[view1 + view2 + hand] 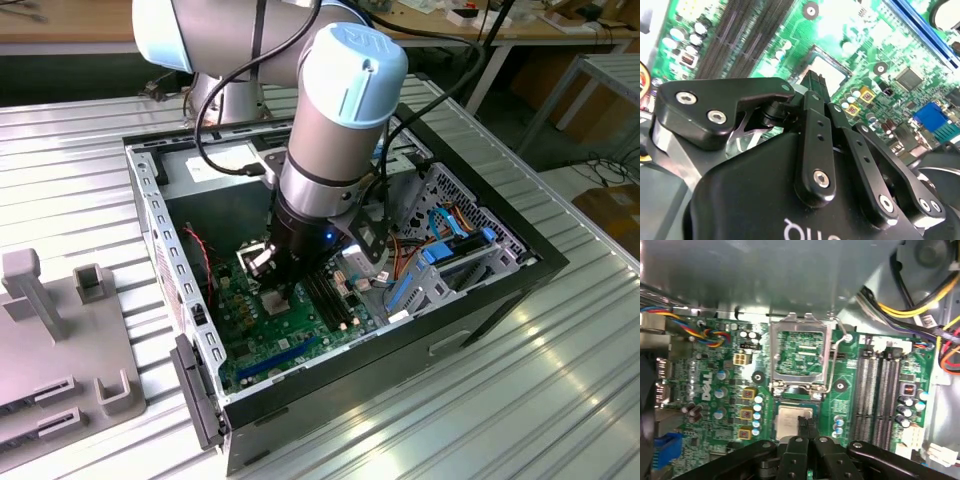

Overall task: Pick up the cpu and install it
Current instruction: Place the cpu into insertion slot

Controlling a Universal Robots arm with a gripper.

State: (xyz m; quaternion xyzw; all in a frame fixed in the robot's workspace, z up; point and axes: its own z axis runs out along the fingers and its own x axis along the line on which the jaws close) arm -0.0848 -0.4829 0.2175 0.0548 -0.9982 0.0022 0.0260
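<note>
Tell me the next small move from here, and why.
Probably ease the gripper straight up a little, slowly, as a check. In the first wrist view the cpu looks to lie flat on the motherboard, beside the raised load plate, with the gripper at its edge. Whether it is fully seated I cannot tell.

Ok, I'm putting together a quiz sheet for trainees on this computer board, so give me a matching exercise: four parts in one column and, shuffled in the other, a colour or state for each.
Parts:
1. cpu chip
2. socket cover
3. memory slots
4. connector block

Descriptions:
A. blue
B. metal frame, swung open
C. silver-grey, lying flat right by the end effector
D. long, dark, side by side

Pairs: 1-C, 2-B, 3-D, 4-A
</note>
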